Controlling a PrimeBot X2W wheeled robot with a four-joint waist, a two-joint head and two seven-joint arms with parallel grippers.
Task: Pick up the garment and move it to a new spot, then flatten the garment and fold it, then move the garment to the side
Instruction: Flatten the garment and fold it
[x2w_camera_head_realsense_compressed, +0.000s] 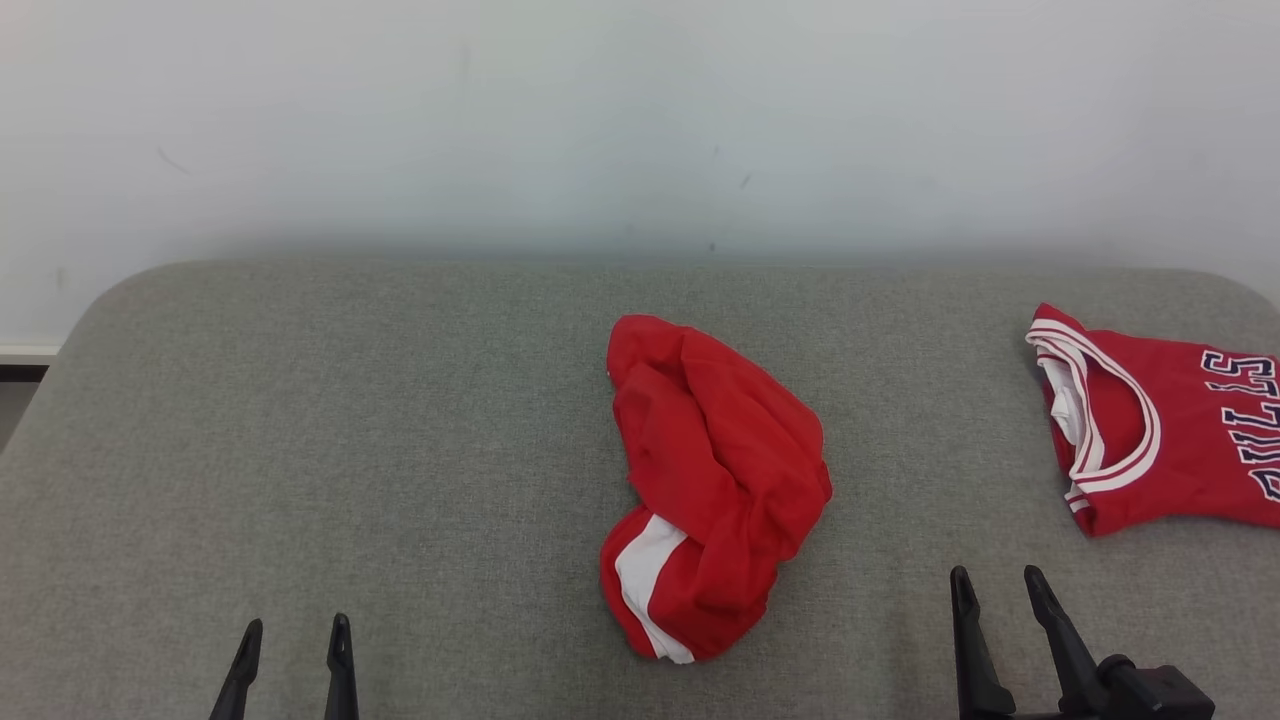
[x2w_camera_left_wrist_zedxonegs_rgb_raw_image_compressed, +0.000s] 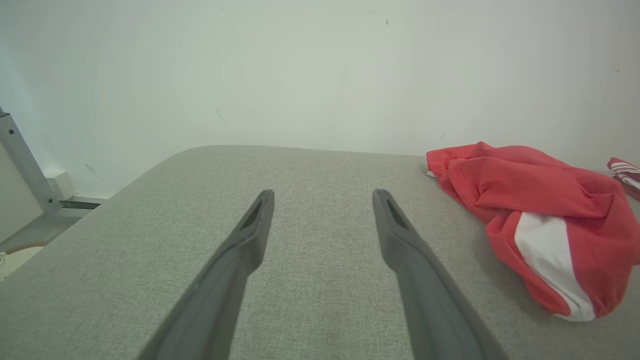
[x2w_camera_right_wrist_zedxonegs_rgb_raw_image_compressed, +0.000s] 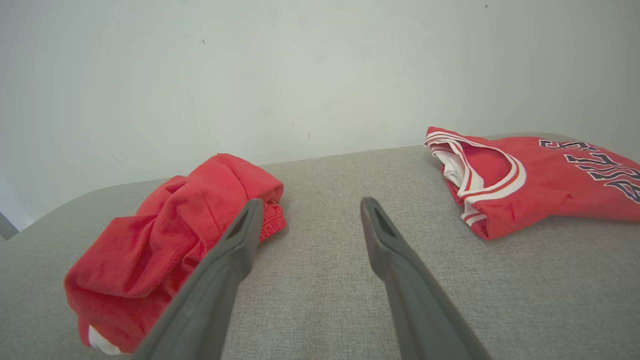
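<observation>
A crumpled red garment (x2w_camera_head_realsense_compressed: 712, 480) with a white stripe lies bunched in the middle of the grey fabric table (x2w_camera_head_realsense_compressed: 400, 450). The left wrist view has the garment (x2w_camera_left_wrist_zedxonegs_rgb_raw_image_compressed: 535, 220) at its right, and the right wrist view has the garment (x2w_camera_right_wrist_zedxonegs_rgb_raw_image_compressed: 170, 245) at its left. My left gripper (x2w_camera_head_realsense_compressed: 296, 630) stands open near the front edge at the lower left, well apart from the cloth. My right gripper (x2w_camera_head_realsense_compressed: 997, 578) is open at the lower right, a short way right of the garment. Both hold nothing, as the left gripper (x2w_camera_left_wrist_zedxonegs_rgb_raw_image_compressed: 323, 196) and right gripper (x2w_camera_right_wrist_zedxonegs_rgb_raw_image_compressed: 310, 204) show.
A red jersey (x2w_camera_head_realsense_compressed: 1160, 430) with white trim and dark lettering lies at the table's right edge, also seen as the jersey (x2w_camera_right_wrist_zedxonegs_rgb_raw_image_compressed: 530, 175). A pale wall (x2w_camera_head_realsense_compressed: 640, 120) rises behind the table. A metal frame (x2w_camera_left_wrist_zedxonegs_rgb_raw_image_compressed: 22, 165) stands beyond the left end.
</observation>
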